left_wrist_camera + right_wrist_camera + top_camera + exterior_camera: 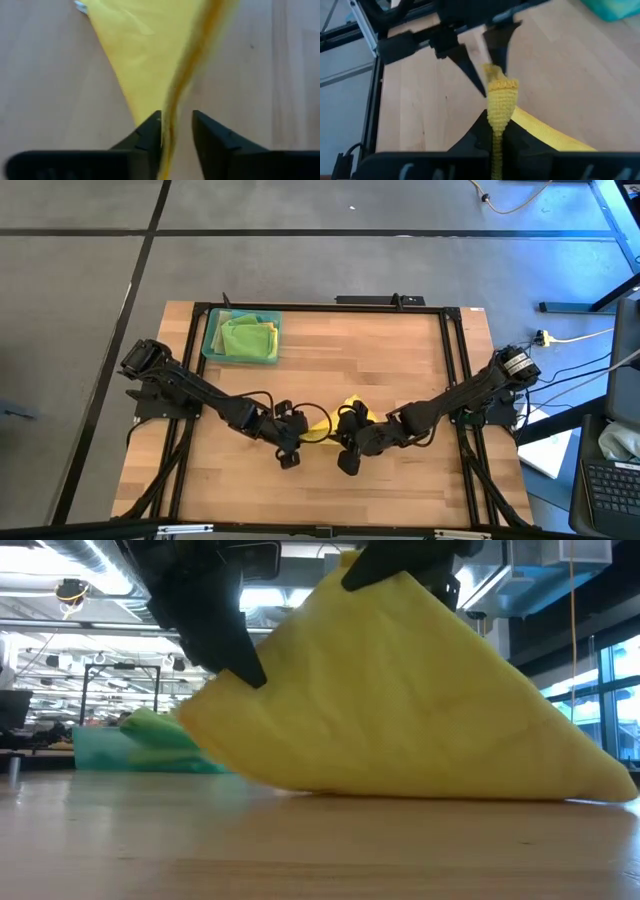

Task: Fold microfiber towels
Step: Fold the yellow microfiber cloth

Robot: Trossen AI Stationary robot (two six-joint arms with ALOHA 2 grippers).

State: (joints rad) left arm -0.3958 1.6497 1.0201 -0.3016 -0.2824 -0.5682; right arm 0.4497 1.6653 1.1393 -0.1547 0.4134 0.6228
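A yellow microfiber towel (400,700) stands raised like a tent over the middle of the table, its lower edge (420,792) lying on the wood. My right gripper (375,570) is shut on its top. My left gripper (177,117) is open lower down, at the towel's left corner (240,690), with the cloth's edge (172,107) running between its fingers. Green towels (245,338) lie in a teal tray (212,340) at the far left. My left gripper has the towel's raised edge between its two fingers; the cloth lies against the inner side of one finger (152,132), and the other finger (210,132) stands clear of it. My right gripper pinches a bunched fold at the towel's top (496,107) between its two fingers, slanting down from the table's right. The cloth hangs below the fingers and spreads down to the table.
The tray (100,750) with the green towels shows behind the yellow towel in the low view. A black frame (320,307) runs around the tabletop. Bare wood lies to the near side and the far right of the arms.
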